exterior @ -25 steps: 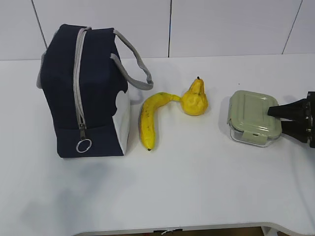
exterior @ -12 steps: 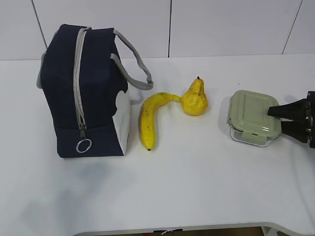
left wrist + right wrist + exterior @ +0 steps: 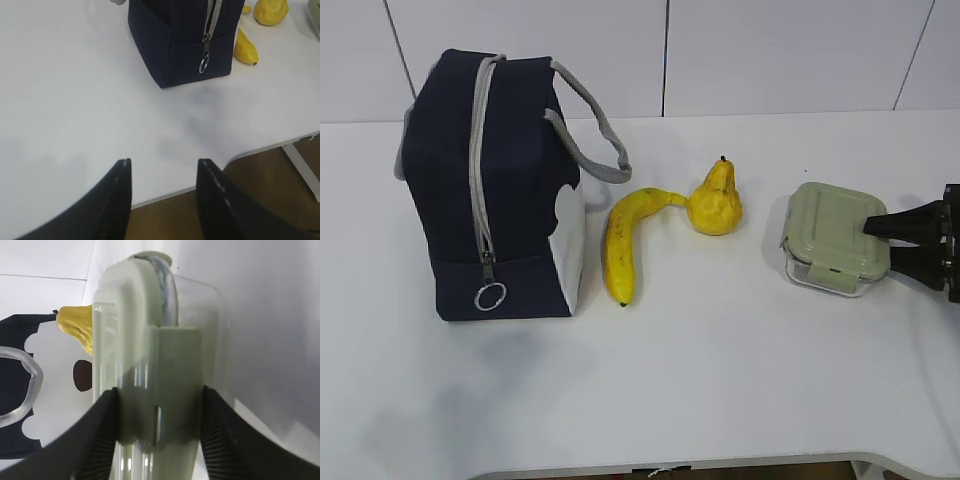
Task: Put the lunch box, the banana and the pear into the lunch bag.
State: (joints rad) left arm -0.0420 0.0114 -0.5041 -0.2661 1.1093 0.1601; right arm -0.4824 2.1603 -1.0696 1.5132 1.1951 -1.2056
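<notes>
You see the right tool (image 3: 157,432) clamping the lunch box (image 3: 835,238); banana (image 3: 623,245) and pear (image 3: 716,201) lie at its 9 o'clock before the zipped lunch bag (image 3: 490,180); the left tool (image 3: 162,200) hangs open.

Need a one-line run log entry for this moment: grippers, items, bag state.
right gripper: shut on lunch box | left gripper: open, holding nothing | banana, pear: on table | lunch bag: zipped

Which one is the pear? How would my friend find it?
Start at the big blue lunch bag on the left of the table. Beside it lies the long banana, and the pear sits at the banana's far end. It is the short, round yellow one with a little dark stem.
</notes>
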